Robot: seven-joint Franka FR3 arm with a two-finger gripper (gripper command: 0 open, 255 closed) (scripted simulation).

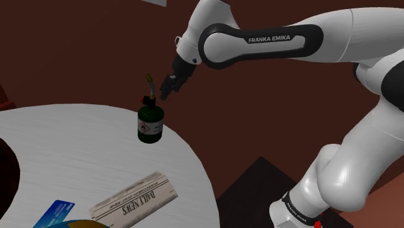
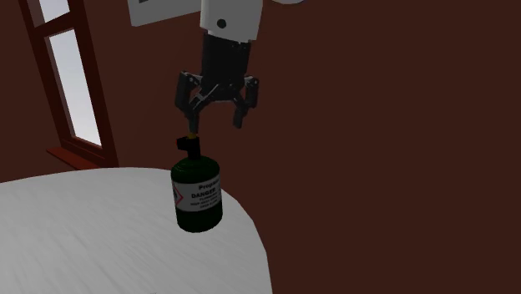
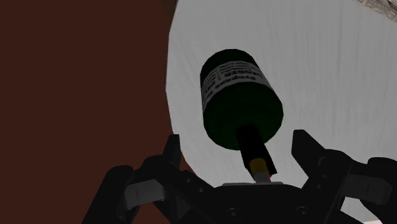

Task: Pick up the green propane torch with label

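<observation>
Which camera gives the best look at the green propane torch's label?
The second exterior view: the propane torch turns its label to the camera, DANGER readable. The shoulder view shows it smaller; the wrist view sees it from above, foreshortened.

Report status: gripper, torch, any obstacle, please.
Gripper open, just above green torch, nothing held. Torch upright near table edge. Newspaper lies well apart.

We see the propane torch (image 1: 150,123) as a squat, dark green cylinder with a white label carrying black print and a red-edged warning diamond. A black neck rises from its top and ends in a thin, yellowish-tipped nozzle. It stands upright on the white round table (image 1: 78,149), close to the edge.
</observation>
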